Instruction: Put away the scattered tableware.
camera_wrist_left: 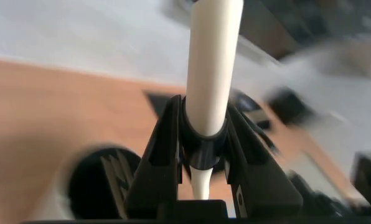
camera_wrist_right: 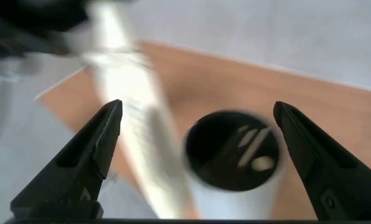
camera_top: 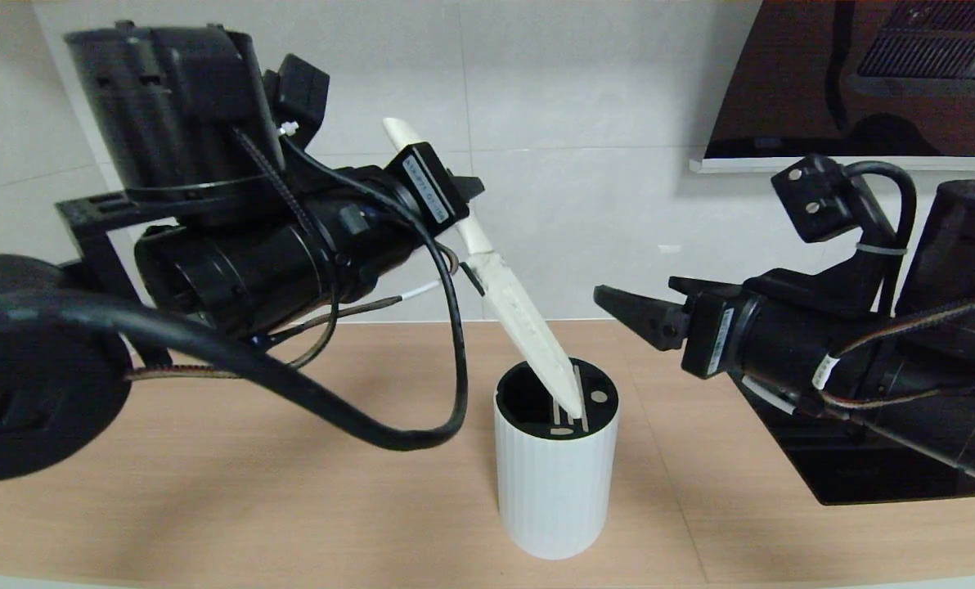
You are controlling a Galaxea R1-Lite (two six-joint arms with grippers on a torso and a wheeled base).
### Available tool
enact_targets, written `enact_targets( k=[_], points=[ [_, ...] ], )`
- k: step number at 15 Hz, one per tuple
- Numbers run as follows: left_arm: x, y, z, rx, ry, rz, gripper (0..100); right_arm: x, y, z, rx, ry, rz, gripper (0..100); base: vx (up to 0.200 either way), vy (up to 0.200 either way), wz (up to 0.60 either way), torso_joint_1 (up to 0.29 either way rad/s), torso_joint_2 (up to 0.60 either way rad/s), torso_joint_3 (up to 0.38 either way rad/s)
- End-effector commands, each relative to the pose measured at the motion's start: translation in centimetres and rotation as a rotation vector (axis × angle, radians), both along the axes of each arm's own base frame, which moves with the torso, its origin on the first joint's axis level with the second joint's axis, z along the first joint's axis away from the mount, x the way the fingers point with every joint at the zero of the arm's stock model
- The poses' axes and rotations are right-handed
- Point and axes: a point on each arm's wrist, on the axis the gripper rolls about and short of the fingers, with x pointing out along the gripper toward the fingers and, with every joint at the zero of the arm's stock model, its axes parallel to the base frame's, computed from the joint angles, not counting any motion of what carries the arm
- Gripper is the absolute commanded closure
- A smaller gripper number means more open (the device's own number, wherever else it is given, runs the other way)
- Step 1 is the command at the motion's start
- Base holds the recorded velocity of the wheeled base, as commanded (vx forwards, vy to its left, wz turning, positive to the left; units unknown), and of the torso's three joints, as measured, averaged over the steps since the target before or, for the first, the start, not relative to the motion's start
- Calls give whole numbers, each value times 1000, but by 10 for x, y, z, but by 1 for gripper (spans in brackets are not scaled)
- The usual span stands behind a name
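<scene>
A white knife (camera_top: 520,319) hangs tilted over the counter, its tip still outside, in front of the black slotted top of a white ribbed utensil holder (camera_top: 557,483). My left gripper (camera_top: 452,196) is shut on the knife's handle, above and to the left of the holder. In the left wrist view the handle (camera_wrist_left: 213,62) sits clamped in the left gripper (camera_wrist_left: 202,107), with the holder (camera_wrist_left: 98,180) below. My right gripper (camera_top: 635,303) stands open to the right of the knife, level with the blade. The right wrist view shows its gripper (camera_wrist_right: 198,107) with wide-spread fingers framing the knife (camera_wrist_right: 142,143) and the holder (camera_wrist_right: 235,162).
The holder stands on a wooden counter (camera_top: 209,507) backed by a white tiled wall. A black cooktop (camera_top: 864,483) lies at the right under my right arm. A dark range hood (camera_top: 864,74) hangs at the upper right.
</scene>
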Motion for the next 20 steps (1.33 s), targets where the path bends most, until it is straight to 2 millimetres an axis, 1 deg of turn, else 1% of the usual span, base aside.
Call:
enact_targets(
  k=[1,2,3,4,6,8,9,12,13,14,16,20],
  points=[
    [-8,-10,10,51,-56,42,100,3,-10,5,11,-14,-34,0,0,0,0,0,0,0],
    [-9,-25,-1,120,-55,116,100,4,-9,3,7,-9,-35,0,0,0,0,0,0,0],
    [-7,-30,-5,161,-59,176,100,4,-9,3,6,-8,-35,0,0,0,0,0,0,0],
    [-8,-39,-8,205,-103,260,100,5,-9,3,6,-8,-37,0,0,0,0,0,0,0],
    [-9,-47,-14,231,-162,300,100,6,-11,3,4,-9,-47,0,0,0,0,0,0,0],
    [-7,-57,-28,293,-190,338,100,6,-12,4,7,-12,-49,0,0,0,0,0,0,0],
    [-7,-60,-36,334,-205,342,100,6,-13,5,8,-13,-50,0,0,0,0,0,0,0],
    [-10,-65,-42,356,-279,356,100,6,-13,4,7,-14,-50,0,0,0,0,0,0,0],
    [-10,-65,-42,358,-284,363,100,6,-12,4,7,-14,-50,0,0,0,0,0,0,0],
    [-11,-70,-46,363,-287,364,100,6,-12,4,6,-13,-50,0,0,0,0,0,0,0],
    [-8,-74,-52,379,-278,360,100,7,-12,3,4,-11,-50,0,0,0,0,0,0,0],
    [-6,-77,-59,388,-270,356,100,6,-13,3,4,-11,-50,0,0,0,0,0,0,0]
  ],
)
